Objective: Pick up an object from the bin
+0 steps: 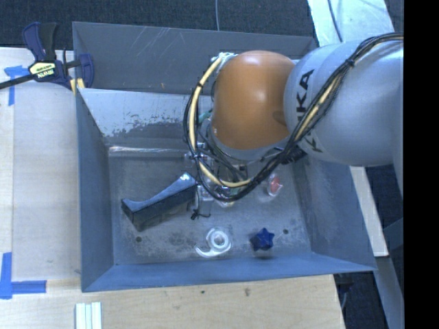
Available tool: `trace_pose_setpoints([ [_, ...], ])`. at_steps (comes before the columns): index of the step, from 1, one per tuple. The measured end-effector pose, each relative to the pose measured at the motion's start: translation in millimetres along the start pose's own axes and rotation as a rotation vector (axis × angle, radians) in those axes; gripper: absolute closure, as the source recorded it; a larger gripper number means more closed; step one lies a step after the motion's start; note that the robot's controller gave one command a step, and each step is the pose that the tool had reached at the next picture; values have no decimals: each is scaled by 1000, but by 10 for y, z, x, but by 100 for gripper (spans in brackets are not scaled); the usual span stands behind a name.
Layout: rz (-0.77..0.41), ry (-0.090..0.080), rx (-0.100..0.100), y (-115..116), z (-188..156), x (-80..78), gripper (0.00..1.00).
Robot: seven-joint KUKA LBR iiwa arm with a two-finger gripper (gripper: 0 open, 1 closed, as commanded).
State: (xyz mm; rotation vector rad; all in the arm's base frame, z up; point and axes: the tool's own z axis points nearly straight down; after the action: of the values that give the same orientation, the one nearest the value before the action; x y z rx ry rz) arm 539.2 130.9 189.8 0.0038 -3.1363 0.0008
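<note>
So the arm (pixel 357 101) comes in from the right and hangs low in the grey bin (pixel 92 184). Its big orange cover (pixel 250 101) sits over the middle, and a bundle of yellow and black cables (pixel 199 108) loops around it. The gripper (pixel 201 199) is tucked under that cover, down close to the bin floor. Honestly I can't tell if it's open or closed, since the cover and cables block most of it.

The thing it's at is a long dark piece (pixel 159 209), kind of like a handle. It lies flat on the floor left of centre and sits on a slant. One end points toward the lower left, and the other end, a paler bluish grey, runs up to the right and ends just beside the gripper. I can't make out whether the two actually touch, or whether anything is being held.

The rest of the stuff is spread out along the front and right of the floor:
- A white ring (pixel 216 242) sits near the front wall, below the gripper.
- A small blue piece (pixel 261 239) is just to the right of the ring, not touching it.
- A little red and white piece (pixel 274 184) lies further back on the right, right next to the hanging cables.

All three sit apart from the long dark piece.
</note>
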Motion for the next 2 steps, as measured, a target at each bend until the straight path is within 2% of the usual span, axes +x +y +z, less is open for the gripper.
trace_pose_setpoints([
  [1,2,-8,-2,-5,-46,-16,0],
  [2,-52,-14,-2,-9,308,-71,0],
])
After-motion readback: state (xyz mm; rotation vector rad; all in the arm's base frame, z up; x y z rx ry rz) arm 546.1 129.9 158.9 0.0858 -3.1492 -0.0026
